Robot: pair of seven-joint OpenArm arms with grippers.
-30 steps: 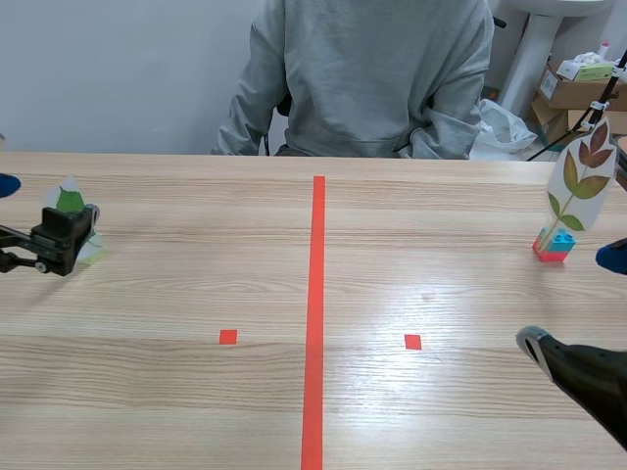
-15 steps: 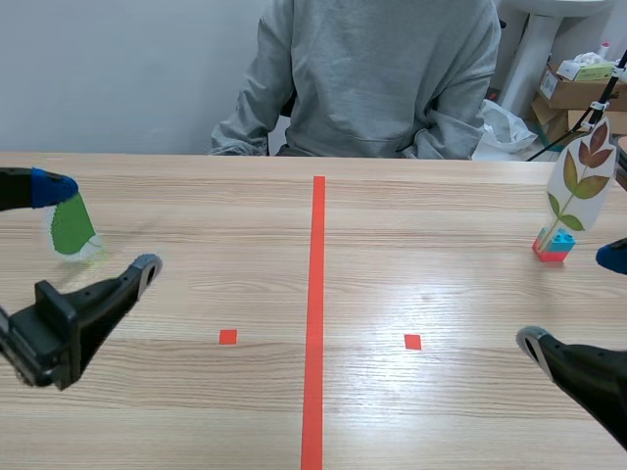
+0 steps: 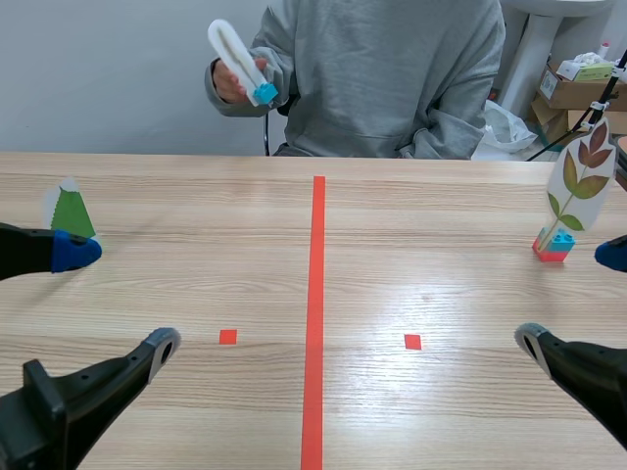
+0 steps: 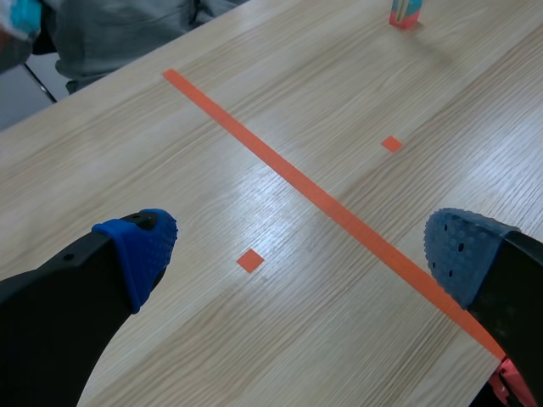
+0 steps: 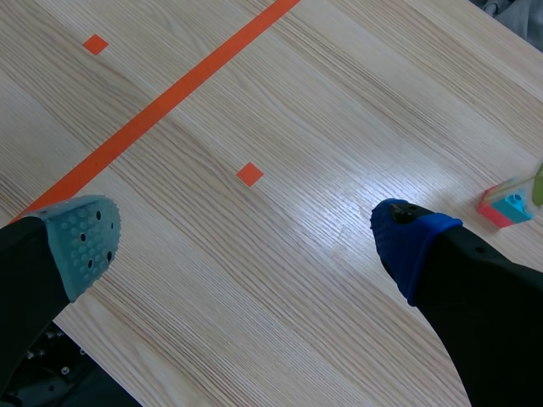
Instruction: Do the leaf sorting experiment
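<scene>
The left gripper [image 3: 118,297] hangs wide open, well left of the orange-red centre line [image 3: 315,313], its blue pad just beside a green leaf card [image 3: 69,211] standing upright. Left of the line across the table, a person's hand [image 3: 230,80] holds up a white card [image 3: 233,47] (its face turned away). Far right of the line, the right gripper [image 3: 573,299] gapes wide too, near a brown-and-green leaf card [image 3: 580,181] upright in its red-and-blue block [image 3: 554,245].

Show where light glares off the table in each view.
Scene view: pale sheen on the table right of the tape line. Left wrist view: glare beside that line, ahead of the open left gripper. Right wrist view: sheen between a tape square and the red-and-blue block.
</scene>
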